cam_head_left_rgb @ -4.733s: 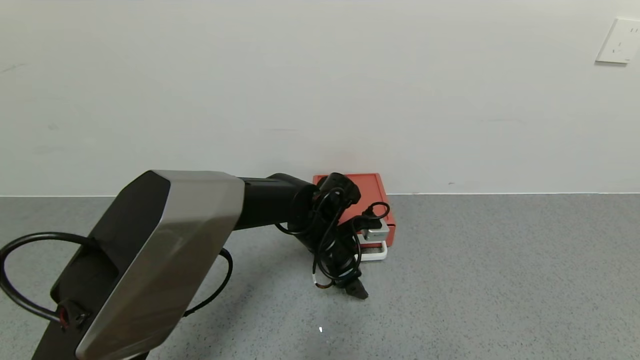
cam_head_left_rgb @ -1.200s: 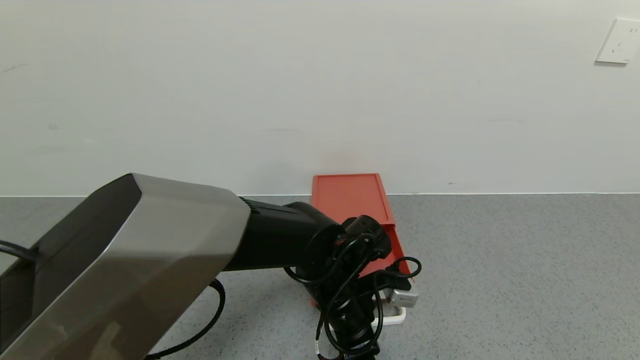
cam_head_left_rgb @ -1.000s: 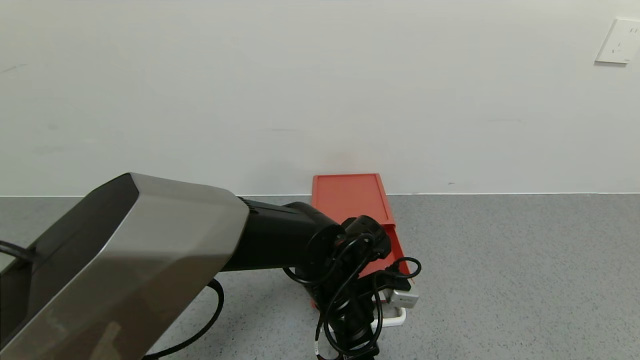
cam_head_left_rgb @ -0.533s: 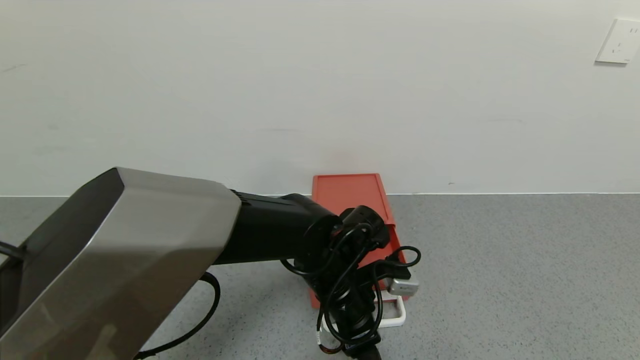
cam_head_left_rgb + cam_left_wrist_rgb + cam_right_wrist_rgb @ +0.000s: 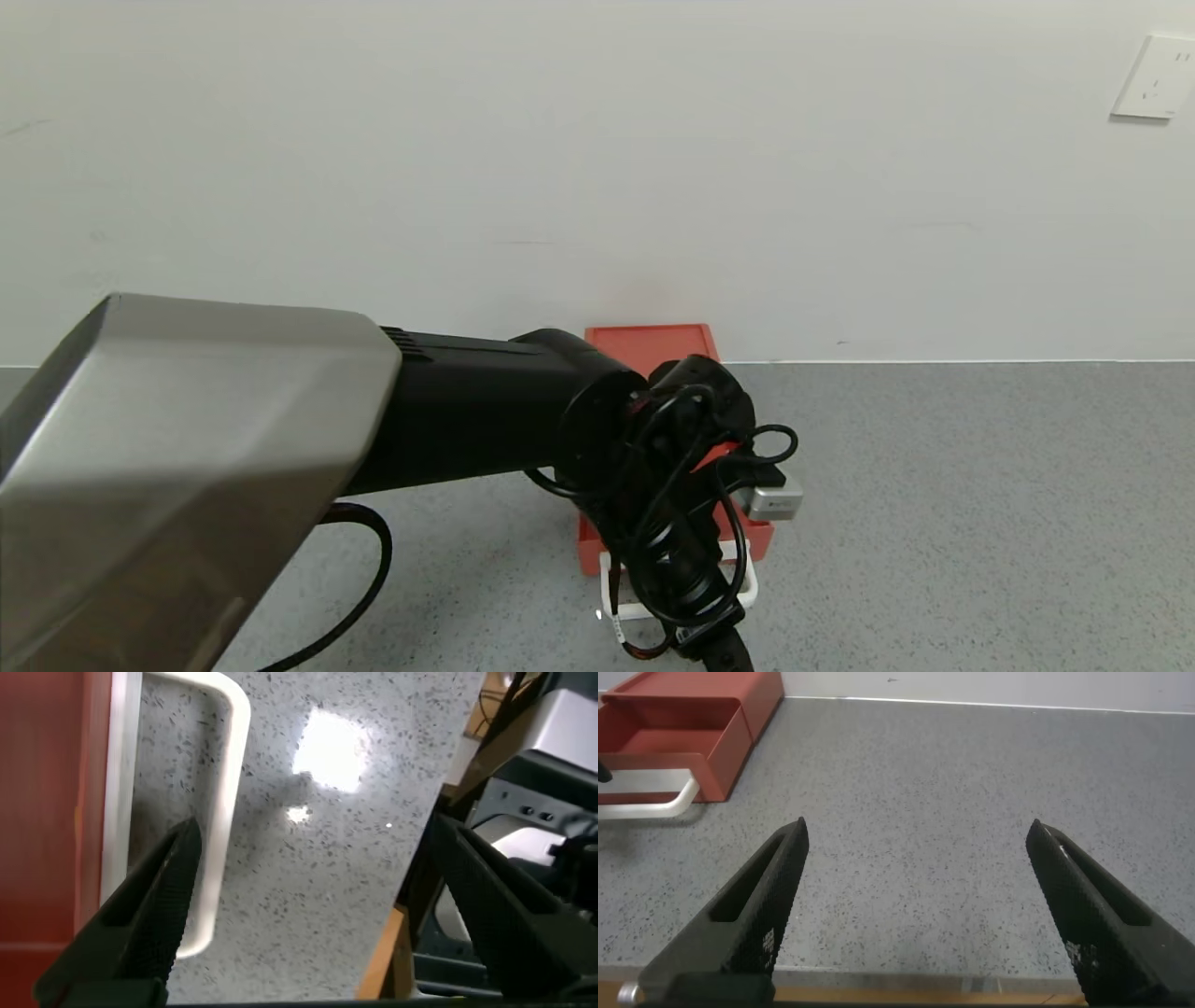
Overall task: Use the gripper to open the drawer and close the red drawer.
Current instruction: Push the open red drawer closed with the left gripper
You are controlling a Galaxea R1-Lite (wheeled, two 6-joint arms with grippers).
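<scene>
The red box (image 5: pixel 653 347) stands against the wall. Its orange-red drawer (image 5: pixel 758 539) is pulled out toward me, with the white loop handle (image 5: pixel 750 588) at its front. My left gripper (image 5: pixel 724 658) hangs over the handle, wrapped in black cables. In the left wrist view my left gripper (image 5: pixel 327 877) is open. One finger (image 5: pixel 159 915) lies over the gap inside the handle (image 5: pixel 224 803), and the other stands well outside at the table's front edge. My right gripper (image 5: pixel 920 905) is open and empty, well above the table to the right of the drawer (image 5: pixel 673 742).
The grey speckled table (image 5: pixel 934 513) runs back to a white wall with an outlet (image 5: pixel 1158 77). The table's front edge (image 5: pixel 906 994) lies under my right gripper. The left arm's big silver link (image 5: pixel 187 448) hides the left of the table.
Since the earliest frame the drawer has been pulled out toward me. In the last half second the left wrist has risen and shifted a little right; the drawer has stayed out.
</scene>
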